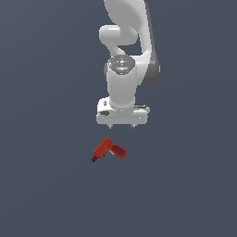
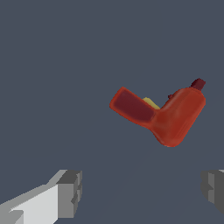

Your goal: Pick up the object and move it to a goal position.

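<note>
In the wrist view the gripper (image 2: 140, 192) stood spread wide with nothing between its fingers (image 2: 70, 192), and the drill (image 2: 168, 116) lay beyond them, off the line between the pads and apart from both. In the exterior view the drill (image 1: 108, 150) rested on the dark ground below the gripper (image 1: 121, 126), offset toward that view's left, its body and handle forming an angled L. Judging from this, a sideways shift must precede any descent.
</note>
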`<state>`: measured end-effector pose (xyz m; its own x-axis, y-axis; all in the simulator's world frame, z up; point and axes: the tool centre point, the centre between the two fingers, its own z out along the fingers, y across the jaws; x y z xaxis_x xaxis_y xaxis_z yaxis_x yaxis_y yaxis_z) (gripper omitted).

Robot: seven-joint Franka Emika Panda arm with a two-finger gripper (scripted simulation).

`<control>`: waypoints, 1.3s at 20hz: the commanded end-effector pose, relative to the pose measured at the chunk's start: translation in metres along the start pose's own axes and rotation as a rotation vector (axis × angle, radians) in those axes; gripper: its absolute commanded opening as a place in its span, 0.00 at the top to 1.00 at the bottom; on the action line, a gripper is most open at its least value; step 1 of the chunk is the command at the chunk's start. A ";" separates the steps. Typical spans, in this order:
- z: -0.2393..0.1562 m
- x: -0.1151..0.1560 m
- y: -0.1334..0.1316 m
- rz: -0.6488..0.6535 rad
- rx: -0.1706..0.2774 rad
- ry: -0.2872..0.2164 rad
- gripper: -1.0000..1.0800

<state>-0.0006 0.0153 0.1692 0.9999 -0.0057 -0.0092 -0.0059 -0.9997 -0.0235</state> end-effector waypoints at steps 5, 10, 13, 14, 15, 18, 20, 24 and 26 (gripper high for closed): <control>-0.005 0.003 -0.002 -0.009 -0.008 0.010 0.00; -0.010 0.005 -0.004 -0.011 -0.012 0.018 0.00; -0.009 0.005 -0.004 -0.021 -0.013 0.016 0.00; -0.008 0.006 -0.003 -0.028 -0.014 0.015 0.00; -0.008 0.006 -0.003 -0.036 -0.015 0.014 0.00; -0.005 0.007 -0.003 -0.068 -0.018 0.010 0.00; -0.003 0.009 -0.002 -0.096 -0.020 0.006 0.00; 0.003 0.012 0.000 -0.168 -0.026 -0.005 0.00; 0.007 0.014 0.001 -0.213 -0.029 -0.012 0.00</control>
<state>0.0120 0.0155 0.1647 0.9846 0.1742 -0.0138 0.1742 -0.9847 0.0011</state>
